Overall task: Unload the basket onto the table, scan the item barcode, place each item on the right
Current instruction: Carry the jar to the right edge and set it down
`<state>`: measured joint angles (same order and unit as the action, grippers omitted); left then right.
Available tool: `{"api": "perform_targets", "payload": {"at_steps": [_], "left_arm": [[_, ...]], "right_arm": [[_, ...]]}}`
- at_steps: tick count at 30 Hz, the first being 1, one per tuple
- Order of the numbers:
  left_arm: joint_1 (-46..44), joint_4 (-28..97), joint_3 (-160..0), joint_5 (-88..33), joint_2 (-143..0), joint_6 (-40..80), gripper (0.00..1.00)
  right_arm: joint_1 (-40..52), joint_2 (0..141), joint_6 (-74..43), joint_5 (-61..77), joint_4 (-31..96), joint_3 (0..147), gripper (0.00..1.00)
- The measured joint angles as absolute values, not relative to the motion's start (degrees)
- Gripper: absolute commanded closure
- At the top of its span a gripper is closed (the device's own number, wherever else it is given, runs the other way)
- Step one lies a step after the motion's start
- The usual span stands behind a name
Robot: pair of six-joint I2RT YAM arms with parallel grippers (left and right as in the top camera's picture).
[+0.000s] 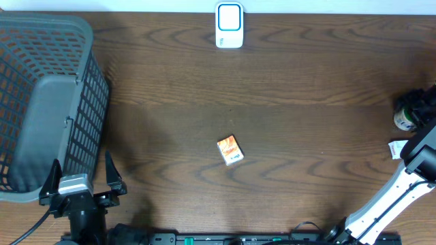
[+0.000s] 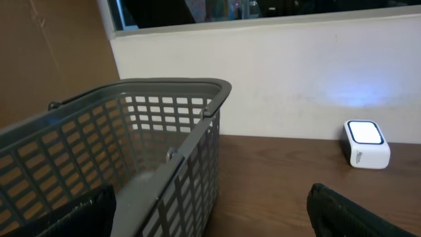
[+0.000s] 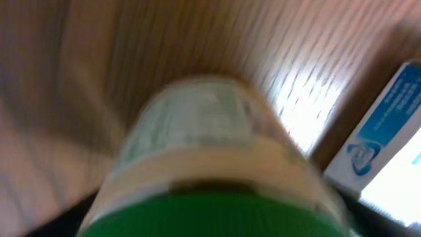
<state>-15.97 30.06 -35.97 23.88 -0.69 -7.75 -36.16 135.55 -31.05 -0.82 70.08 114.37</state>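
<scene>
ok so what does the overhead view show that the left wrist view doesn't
Only the overhead view: the small orange packet lying mid-table, the jar and a small white box at the right edge, and the right arm reaching over them.
Only the left wrist view: most of the pale wall behind the table.
Both: the grey basket and the lit scanner, standing on the wooden table.
</scene>
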Motion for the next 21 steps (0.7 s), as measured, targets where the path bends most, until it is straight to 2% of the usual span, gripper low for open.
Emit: {"api": "perform_targets", "payload": {"at_steps": [7,14,18,21], "left_arm": [[-15.97,30.24,-35.97,23.88,-0.69,-7.75,0.09],[-15.97,29.91,-35.97,23.88,-0.69,-7.75,0.09],[-15.97,29.52,-35.97,23.88,-0.69,-7.75,0.09],[-15.97,29.47,-35.97,23.88,-0.69,-7.75,0.09]], "right_arm": [[-36.16,133.12,-31.79,0.49,78.08,124.9,0.01],[-34.76,115.5,-32.62,3.84,78.54,132.11,0.01],[-27.0,105.97,-30.83,6.31,80.66,134.37,0.01],[-17.19,104.38,-29.17,7.7,85.06,134.67,0.01]]}}
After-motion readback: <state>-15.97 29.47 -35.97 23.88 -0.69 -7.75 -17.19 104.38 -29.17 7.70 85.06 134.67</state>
